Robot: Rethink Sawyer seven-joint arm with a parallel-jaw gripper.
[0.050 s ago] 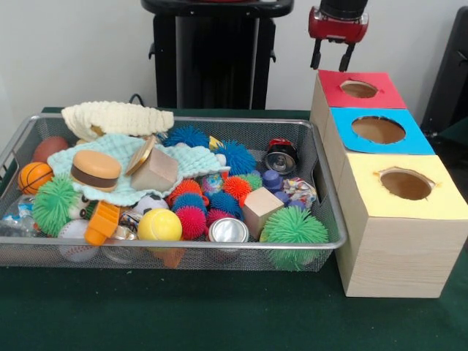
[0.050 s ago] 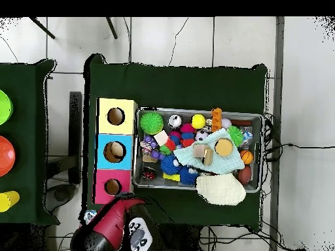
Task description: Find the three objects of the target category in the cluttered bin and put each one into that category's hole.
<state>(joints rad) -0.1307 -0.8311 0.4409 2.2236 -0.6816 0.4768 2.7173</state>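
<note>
A wire mesh bin (image 1: 219, 245) holds a jumble of toys. I see spiky balls in green (image 1: 294, 227), blue (image 1: 186, 136) and orange (image 1: 236, 186), and wooden blocks (image 1: 261, 207). There is also a toy burger (image 1: 95, 170), a yellow ball (image 1: 159, 225), a small basketball (image 1: 34, 176) and a metal can (image 1: 228, 231). Beside the bin stand three wooden boxes with round holes, topped red (image 1: 387, 93), blue (image 1: 409, 142) and yellow (image 1: 439, 197). My gripper (image 1: 330, 55) hangs open and empty, just behind the red box. In the overhead view only the arm (image 2: 108, 229) shows, near the red box (image 2: 101, 193).
A teal cloth (image 1: 69, 153) lies over part of the pile and a cream knitted cloth (image 1: 117, 117) drapes over the bin's far rim. The bin and boxes sit on a green table cover (image 1: 219, 314). A black pedestal (image 1: 212, 58) stands behind.
</note>
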